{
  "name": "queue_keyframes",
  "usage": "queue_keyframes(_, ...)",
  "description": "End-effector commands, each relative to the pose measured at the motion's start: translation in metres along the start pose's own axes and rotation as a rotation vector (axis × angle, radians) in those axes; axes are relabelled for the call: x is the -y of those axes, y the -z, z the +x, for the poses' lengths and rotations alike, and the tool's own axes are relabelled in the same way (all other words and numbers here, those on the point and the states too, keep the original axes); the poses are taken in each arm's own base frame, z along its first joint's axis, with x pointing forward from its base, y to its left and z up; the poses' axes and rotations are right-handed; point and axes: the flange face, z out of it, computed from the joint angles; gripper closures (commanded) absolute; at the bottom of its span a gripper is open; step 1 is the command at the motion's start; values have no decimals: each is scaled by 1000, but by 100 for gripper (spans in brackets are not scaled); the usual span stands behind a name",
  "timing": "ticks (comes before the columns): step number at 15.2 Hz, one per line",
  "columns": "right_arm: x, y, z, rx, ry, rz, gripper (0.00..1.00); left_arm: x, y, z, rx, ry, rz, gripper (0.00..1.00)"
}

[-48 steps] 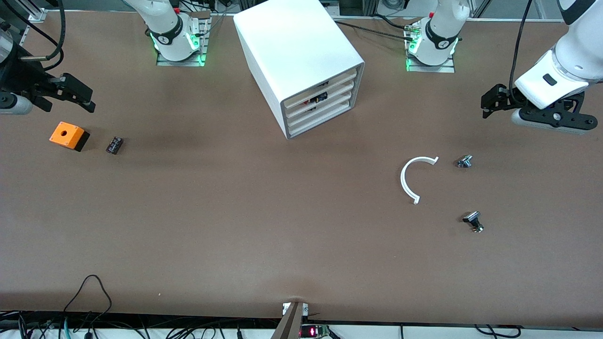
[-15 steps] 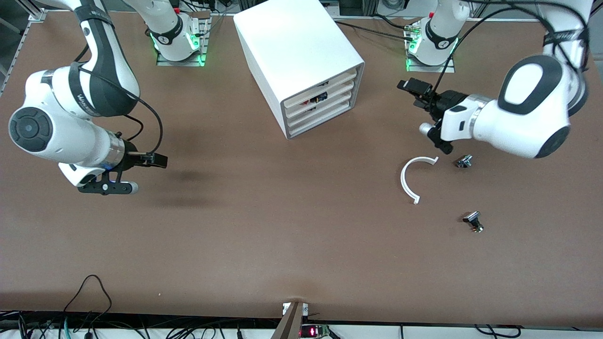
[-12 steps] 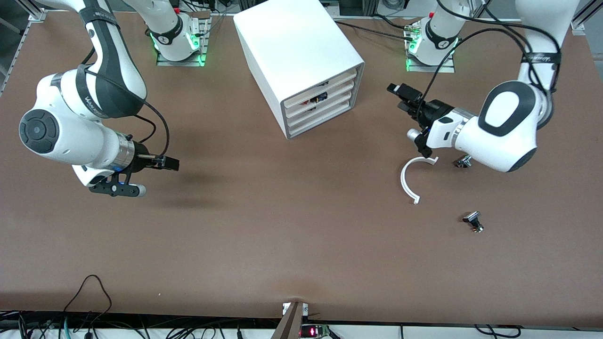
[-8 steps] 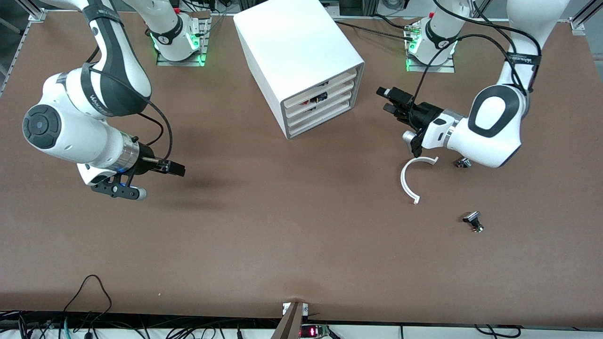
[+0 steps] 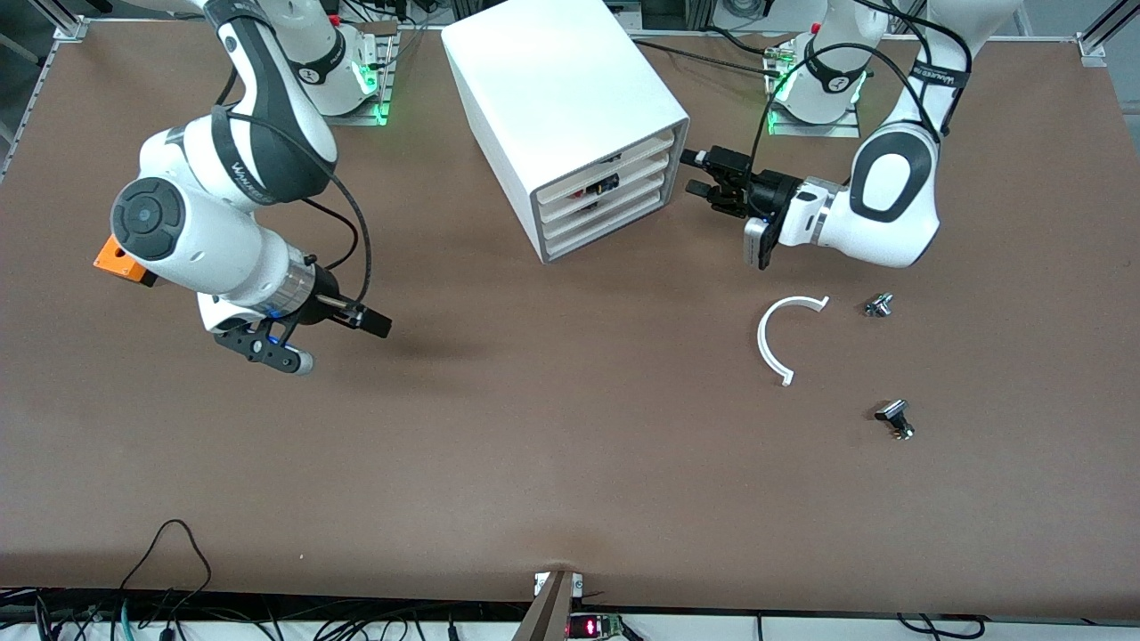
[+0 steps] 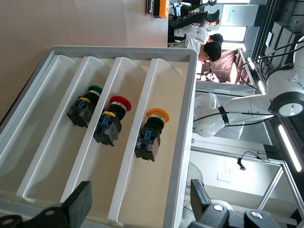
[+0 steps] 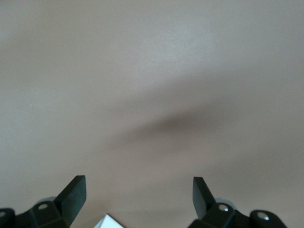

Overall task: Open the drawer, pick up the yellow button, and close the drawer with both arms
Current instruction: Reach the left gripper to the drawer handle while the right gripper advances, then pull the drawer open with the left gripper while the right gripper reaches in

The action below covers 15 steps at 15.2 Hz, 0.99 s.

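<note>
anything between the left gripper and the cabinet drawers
Nothing: in the front view only bare table separates the open left gripper from the cabinet and its closed drawers.

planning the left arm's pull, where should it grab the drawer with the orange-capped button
Judging by the pictures, take the drawer by its cream front lip, coming straight at the cabinet's open face, where the left gripper hangs with open fingers. The front is a thin edge; the button lies well inside.

My target drawer (image 6: 142, 142), shut in the cabinet, holds the orange-capped button (image 6: 151, 129) lying sideways.
</note>
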Motion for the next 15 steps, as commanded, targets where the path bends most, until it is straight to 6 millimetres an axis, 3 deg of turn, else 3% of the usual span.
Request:
queue_keyframes(1, 32, 3, -2, -10, -77, 31, 1, -6, -16, -5, -10, -34, 7, 15)
queue_keyframes(6, 63, -1, -13, -14, -158, 46, 1, 13, -31, -7, -8, -83, 28, 20)
queue_keyframes(11, 97, 2, -24, -16, -234, 68, 1, 12, -66, -15, 50, -90, 16, 40)
queue_keyframes(15, 118, 1, -34, -15, -306, 84, 1, 17, -75, -20, 62, -81, 12, 43)
